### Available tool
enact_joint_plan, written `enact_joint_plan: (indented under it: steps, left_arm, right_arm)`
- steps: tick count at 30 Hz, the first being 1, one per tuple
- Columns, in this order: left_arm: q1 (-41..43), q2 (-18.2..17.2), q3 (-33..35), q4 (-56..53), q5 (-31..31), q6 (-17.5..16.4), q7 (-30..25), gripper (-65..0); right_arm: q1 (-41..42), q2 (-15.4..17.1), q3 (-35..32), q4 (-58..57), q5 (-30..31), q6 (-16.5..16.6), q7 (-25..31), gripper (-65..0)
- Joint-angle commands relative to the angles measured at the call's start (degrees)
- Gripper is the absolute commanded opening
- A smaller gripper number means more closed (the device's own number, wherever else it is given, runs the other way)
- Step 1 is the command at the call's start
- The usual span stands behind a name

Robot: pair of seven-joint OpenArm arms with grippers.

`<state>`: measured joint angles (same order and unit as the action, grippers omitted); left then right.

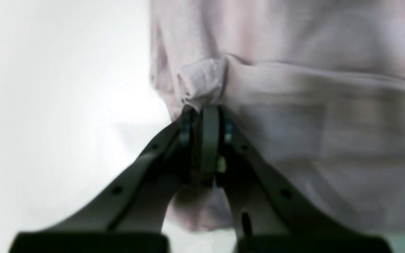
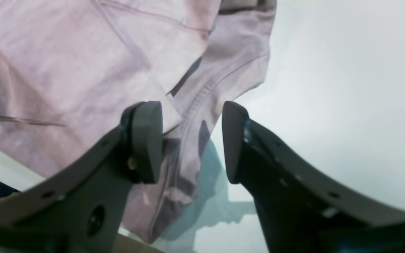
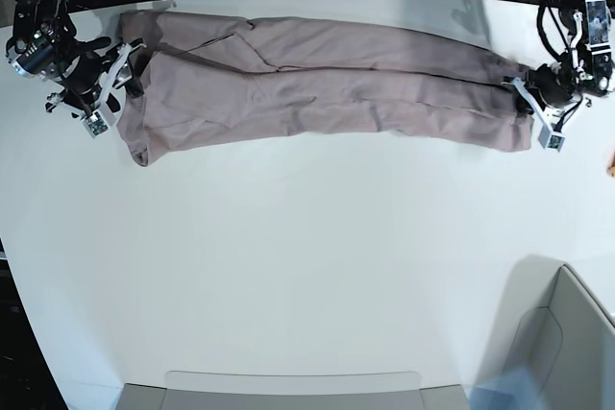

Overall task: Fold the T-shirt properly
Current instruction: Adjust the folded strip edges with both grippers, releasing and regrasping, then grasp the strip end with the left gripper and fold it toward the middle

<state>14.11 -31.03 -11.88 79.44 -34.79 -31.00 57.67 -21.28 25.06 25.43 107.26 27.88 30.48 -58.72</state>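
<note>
We see the white table point(image 3: 307, 276) filling the base view, with dark cables beyond its 12 o'clock edge. The T-shirt point(image 3: 317, 88) lies along the 12 o'clock side as a long mauve-pink band running from 9 to 3 o'clock, wrinkled, with folded layers and seams showing. At the 3 o'clock end our left gripper point(image 1: 206, 119) has its jaws pressed together, pinching a bunched fold of the cloth. At the 9 o'clock end our right gripper point(image 2: 192, 140) is about half open, its jaws straddling a hemmed edge.
</note>
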Motion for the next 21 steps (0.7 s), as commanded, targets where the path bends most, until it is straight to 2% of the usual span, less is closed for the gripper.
enact_joint_plan:
  steps: [1,6,8,12,16,21]
  left_arm:
    - [1.5,0.92,-2.93,1.57,-1.57,-0.78,4.26,-65.0]
    - [1.67,1.09,-14.63,6.76,-14.31,-2.09,9.28,-65.0]
    - [1.67,1.0,-18.67,8.25,-17.65,-2.27,11.12,-65.0]
    - [1.67,1.0,-23.86,12.91,-18.18,-2.53,14.29,-65.0]
    - [1.67,1.62,-25.18,20.3,-18.36,-2.62,17.63,-65.0]
    - [2.2,6.01,-24.82,26.98,-22.4,-2.36,20.0,-65.0]
  right_arm:
    - [0.22,1.01,0.55,0.82,0.47,-0.02,1.0,-37.6]
    - [0.13,1.01,0.64,0.91,0.47,-0.02,1.0,-37.6]
    - [0.13,1.01,0.64,1.0,0.47,-0.02,1.0,-37.6]
    - [0.13,1.01,0.64,1.09,0.47,-0.02,1.0,-37.6]
    - [0.13,1.01,0.64,1.09,0.47,-0.02,1.0,-37.6]
    - [0.31,0.83,0.64,1.18,0.47,-0.02,1.0,-37.6]
